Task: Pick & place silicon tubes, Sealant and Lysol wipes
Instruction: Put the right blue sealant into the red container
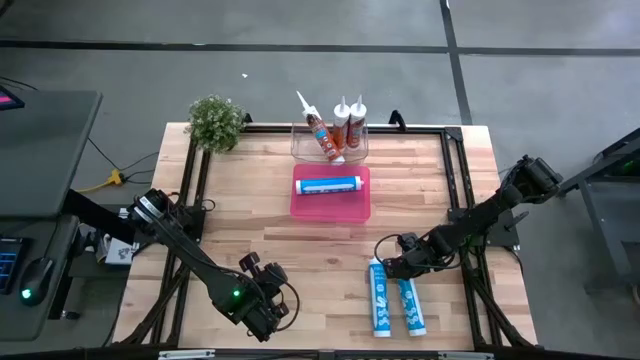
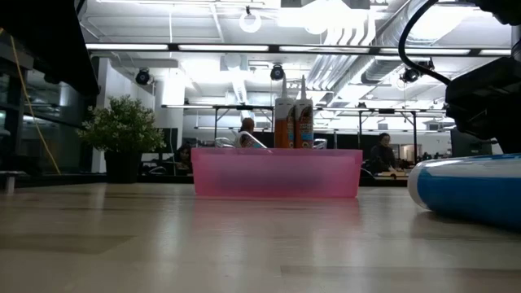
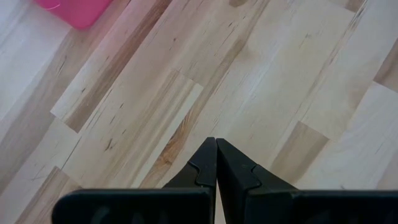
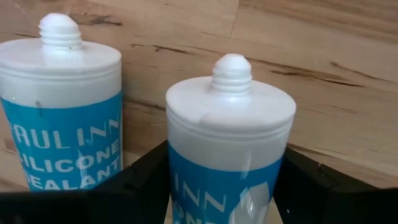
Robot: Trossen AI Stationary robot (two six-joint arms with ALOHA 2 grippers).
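Right gripper (image 1: pixel 397 268): jaws apart, straddling 1 blue silicone tube (image 4: pixel 227 155) near the bench (image 1: pixel 250 210) front-right edge; second tube (image 4: pixel 65 99) just beside.
Left gripper (image 3: pixel 216 163): jaws together, front-left.
Pink bin (image 1: pixel 331 205): centre, 1 tube inside.

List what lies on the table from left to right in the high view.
Left gripper → pink tray → two blue silicone tubes side by side → right gripper just above them.

Wood table (image 1: pixel 250 200): pink bin (image 1: pixel 331 205), clear bin (image 1: pixel 300 146), plant (image 1: pixel 216 121), 2 blue tubes (image 1: pixel 394 298).
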